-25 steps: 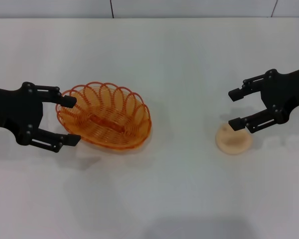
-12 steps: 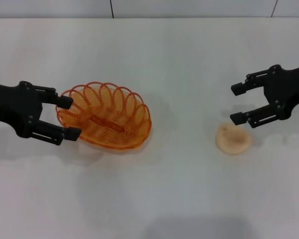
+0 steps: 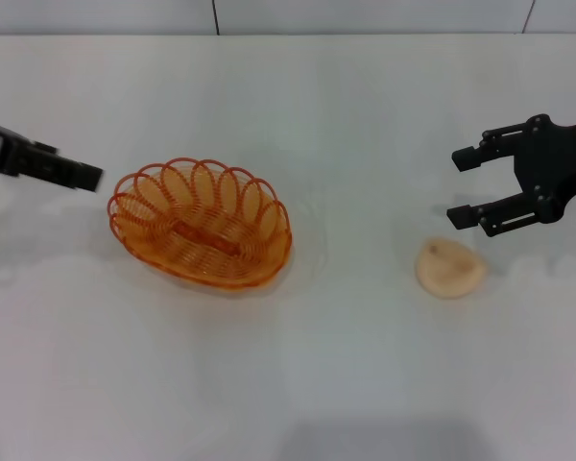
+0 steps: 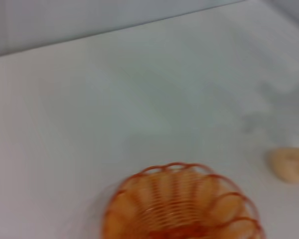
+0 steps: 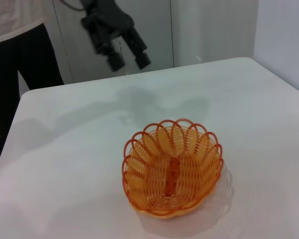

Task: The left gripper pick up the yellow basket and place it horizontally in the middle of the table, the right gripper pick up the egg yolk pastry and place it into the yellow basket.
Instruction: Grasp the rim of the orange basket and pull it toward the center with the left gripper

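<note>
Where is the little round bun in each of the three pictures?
Head view: the egg yolk pastry lies on the table, right of the yellow basket, just below the right end effector.
Left wrist view: at the right edge, beside the basket.
Right wrist view: not in it.
Shared landmark: the basket.

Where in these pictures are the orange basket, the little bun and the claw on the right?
yellow basket (image 3: 204,226), head view, woven floor at its centre.
egg yolk pastry (image 3: 449,268), head view, top of its dome.
right gripper (image 3: 468,188), head view, gap midway between its open fingertips.
</note>
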